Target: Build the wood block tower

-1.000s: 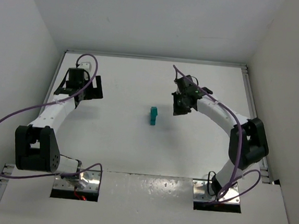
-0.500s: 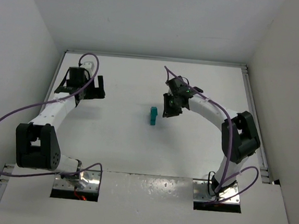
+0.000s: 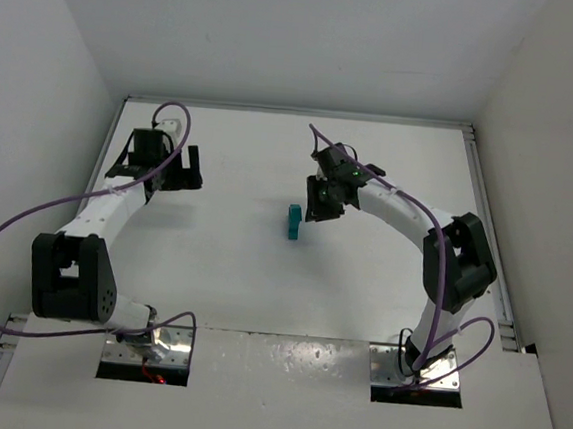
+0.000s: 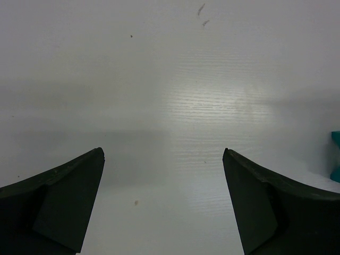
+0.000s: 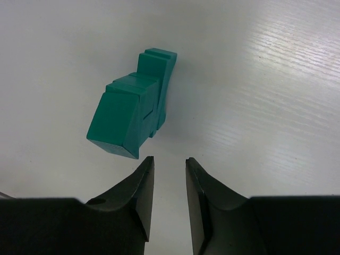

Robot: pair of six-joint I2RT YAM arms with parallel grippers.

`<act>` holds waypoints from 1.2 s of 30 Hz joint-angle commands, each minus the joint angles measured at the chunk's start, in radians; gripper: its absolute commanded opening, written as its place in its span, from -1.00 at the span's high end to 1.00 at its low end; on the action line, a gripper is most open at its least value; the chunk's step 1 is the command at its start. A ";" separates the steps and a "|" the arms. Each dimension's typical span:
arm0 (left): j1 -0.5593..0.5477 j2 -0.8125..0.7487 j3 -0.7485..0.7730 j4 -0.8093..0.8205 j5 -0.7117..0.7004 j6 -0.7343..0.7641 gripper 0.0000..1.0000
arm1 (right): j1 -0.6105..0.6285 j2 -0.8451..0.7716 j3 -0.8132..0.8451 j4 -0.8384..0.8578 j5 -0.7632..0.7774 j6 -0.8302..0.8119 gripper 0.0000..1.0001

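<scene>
Though near tower [image 3: 293, 221], right jaws ajar.

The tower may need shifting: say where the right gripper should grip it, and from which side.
Probably across the flat side faces of the tower, coming from where the right gripper hovers, facing it. The jaws stand narrower than the tower, so widen first.

Bright, even light from above; soft glare on the table [image 4: 212, 101]; faint, diffuse shadows.
</scene>
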 commanded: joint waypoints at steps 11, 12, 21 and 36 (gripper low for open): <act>0.006 0.009 0.048 0.010 0.024 0.001 -0.99 | 0.010 0.019 0.052 0.018 0.000 -0.003 0.36; 0.006 0.009 0.048 0.010 0.024 0.001 -0.99 | 0.009 0.019 0.052 0.019 0.000 0.005 0.33; 0.006 0.009 0.048 0.010 0.024 0.001 -0.99 | 0.009 0.023 0.050 0.022 -0.009 -0.006 0.25; 0.015 0.009 0.048 0.010 0.034 0.001 -0.99 | 0.013 0.025 0.055 0.019 -0.015 -0.006 0.21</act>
